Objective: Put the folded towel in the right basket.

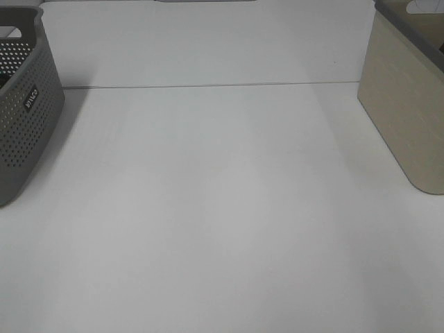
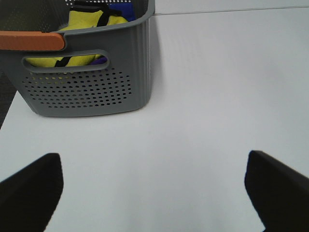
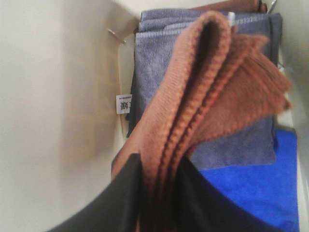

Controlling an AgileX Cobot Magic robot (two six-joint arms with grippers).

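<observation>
In the right wrist view my right gripper (image 3: 159, 193) is shut on a folded brown towel (image 3: 203, 96) and holds it inside the beige right basket (image 3: 63, 96), above a grey-purple towel (image 3: 241, 145) and a blue one (image 3: 260, 193). The exterior high view shows the beige basket (image 1: 402, 111) at the right edge; neither arm shows there. My left gripper (image 2: 154, 193) is open and empty above the white table, near the grey perforated basket (image 2: 87, 92).
The grey left basket (image 1: 24, 111) stands at the table's left edge and holds yellow and blue cloth (image 2: 91, 24); it has an orange handle (image 2: 31, 41). A seam (image 1: 208, 86) runs across the white table at the back.
</observation>
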